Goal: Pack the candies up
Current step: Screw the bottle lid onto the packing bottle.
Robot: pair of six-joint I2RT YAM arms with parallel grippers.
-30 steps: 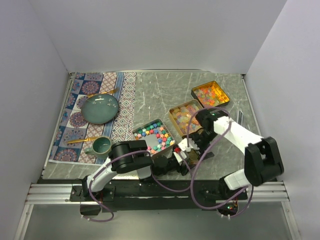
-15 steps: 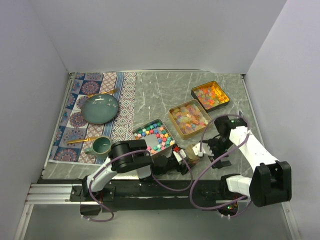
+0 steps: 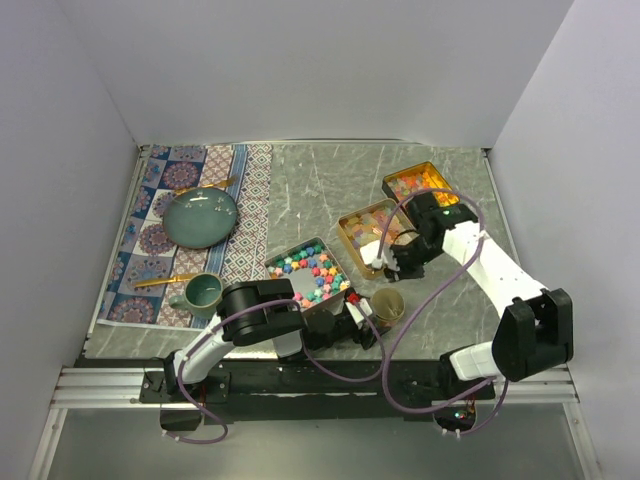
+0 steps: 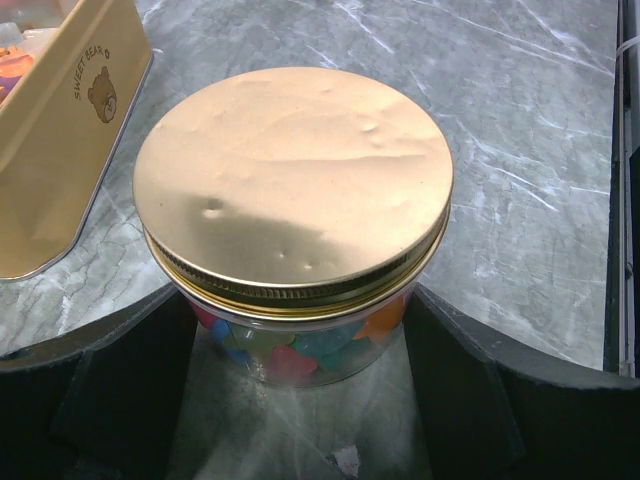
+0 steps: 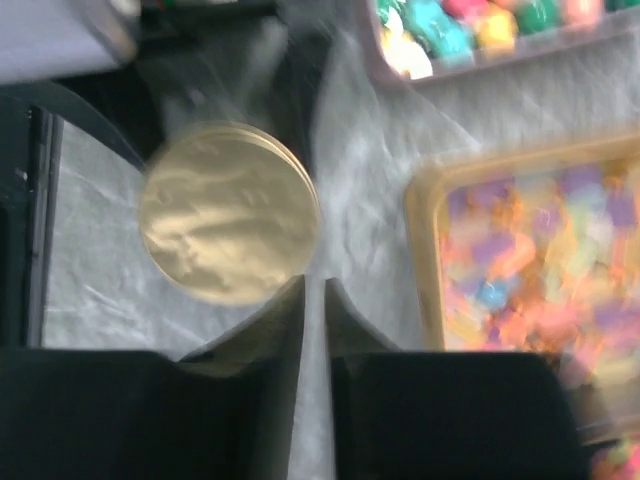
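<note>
Item: jar (image 4: 295, 220) of candies (image 4: 285, 360), gold lid (image 4: 290, 150) on, standing on bench (image 4: 520, 150), clasped by left gripper (image 4: 300, 315). Right gripper (image 5: 313, 295) pinched empty, 12 o'clock of jar. We judge risk: lid maybe unthreaded; squeeze or tilt pops it, candies spill.

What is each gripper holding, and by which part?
The left gripper has its jaws closed on the candy jar, on its clear body just under the gold lid. The right gripper holds nothing.

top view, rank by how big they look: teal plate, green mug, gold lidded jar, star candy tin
1. teal plate and star candy tin: about alike, too close to rank
2. green mug
3. gold lidded jar, only slightly under the mug
</note>
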